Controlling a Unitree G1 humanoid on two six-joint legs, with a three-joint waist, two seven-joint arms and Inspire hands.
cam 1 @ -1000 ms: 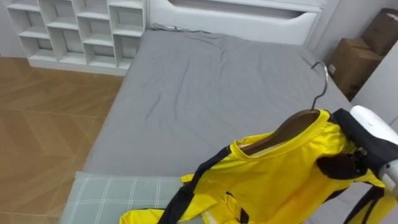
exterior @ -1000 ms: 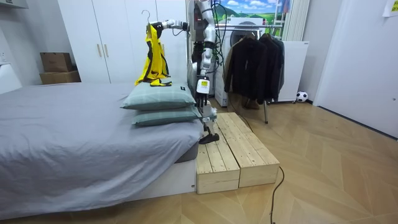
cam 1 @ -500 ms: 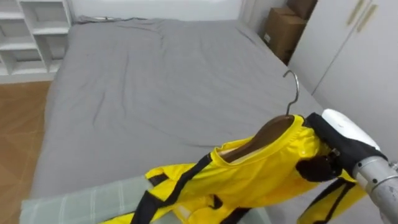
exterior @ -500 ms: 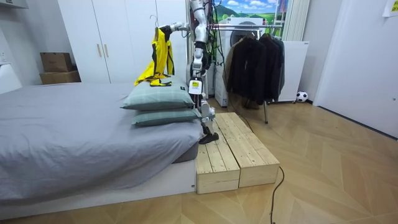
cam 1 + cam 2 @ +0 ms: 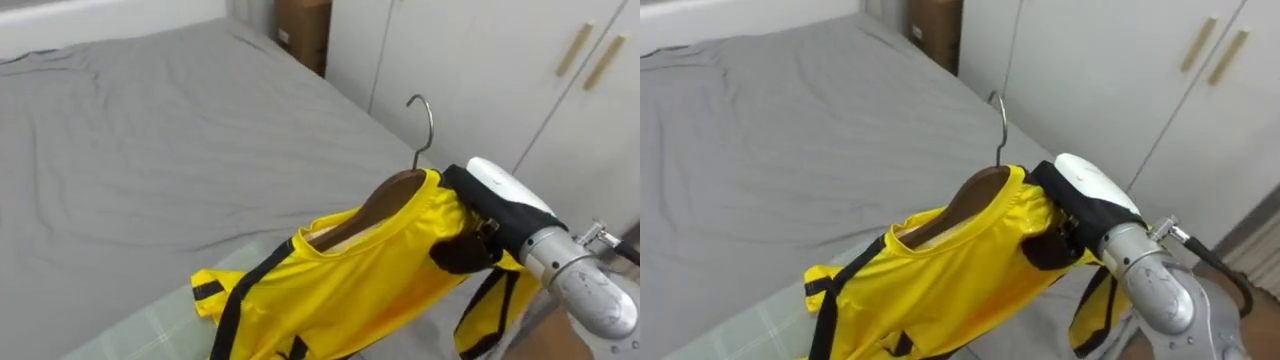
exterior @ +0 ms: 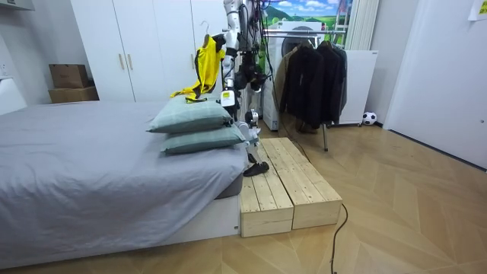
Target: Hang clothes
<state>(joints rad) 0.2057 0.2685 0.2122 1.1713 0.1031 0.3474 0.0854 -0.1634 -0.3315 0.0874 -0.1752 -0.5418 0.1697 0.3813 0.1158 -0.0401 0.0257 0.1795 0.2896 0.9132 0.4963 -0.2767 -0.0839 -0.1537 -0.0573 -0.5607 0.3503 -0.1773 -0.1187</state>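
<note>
Grey bed (image 5: 150,150) is spread left and far, with white wardrobe doors (image 5: 480,70) at the far right. Above its near right side a yellow shirt (image 5: 370,270) on a wooden hanger (image 5: 395,190) is held by the right hand (image 5: 495,222). The dark fingers (image 5: 458,256) are clenched around the shirt's right shoulder, and the shirt's lower end reaches a pale green pillow (image 5: 150,335).
</note>
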